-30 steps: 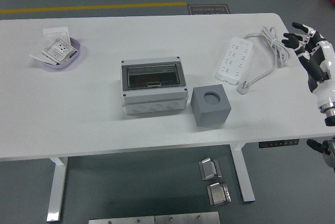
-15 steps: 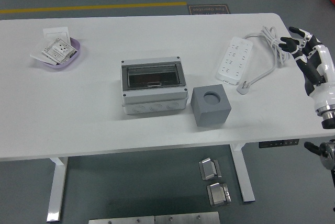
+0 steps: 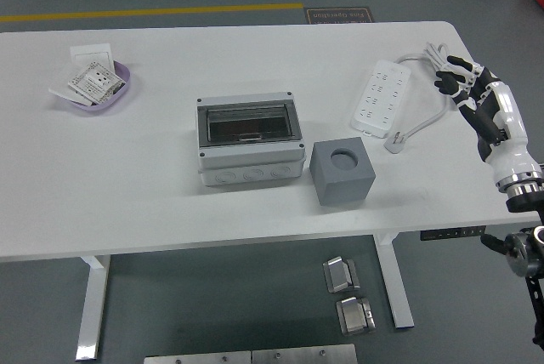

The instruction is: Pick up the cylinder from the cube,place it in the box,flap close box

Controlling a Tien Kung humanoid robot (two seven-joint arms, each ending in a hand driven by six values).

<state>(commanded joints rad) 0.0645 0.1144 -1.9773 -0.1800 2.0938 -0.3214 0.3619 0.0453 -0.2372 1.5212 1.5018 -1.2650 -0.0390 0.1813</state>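
- Head view: my right hand (image 3: pixel 466 83) hangs over the table's (image 3: pixel 153 185) right end, above the white cable of the power strip (image 3: pixel 380 96). Its fingers are loosely spread and grasp nothing. My left hand does not show.
- Head view: the grey cube (image 3: pixel 342 173) stands near the table's front edge, just beside the box's (image 3: pixel 250 140) right front corner. A round shape sits in the cube's top face. I cannot tell whether that is the cylinder seated flush or an empty hole.
- Head view: the box's clear flap lies flat and closed. Through its dark window I make out no cylinder for certain.
- My judgement: this fits either the cylinder waiting in the cube with the box shut, or the cylinder already stowed behind a closed flap. The pictures do not settle which.
- Head view: a purple bowl (image 3: pixel 95 86) of cards sits at the far left, well apart.
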